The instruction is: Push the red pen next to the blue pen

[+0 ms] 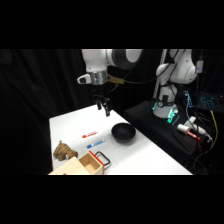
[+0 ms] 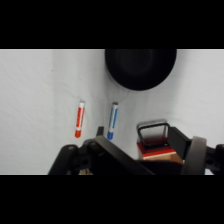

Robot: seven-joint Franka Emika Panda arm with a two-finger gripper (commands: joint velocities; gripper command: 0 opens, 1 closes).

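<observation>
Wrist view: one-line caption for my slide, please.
Red pen and blue pen lie parallel, apart, below the black bowl, wooden box alongside.

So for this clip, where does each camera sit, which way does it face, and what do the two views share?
Side view: fixed beside the table, looking across and down; shows the white arm reaching from upper right, its pincer above the table's far end.
Wrist view: mounted on the arm's wrist, looking down past the black linkage along its bottom edge.
Shared: red pen, blue pen, black bowl, wooden box.
</observation>
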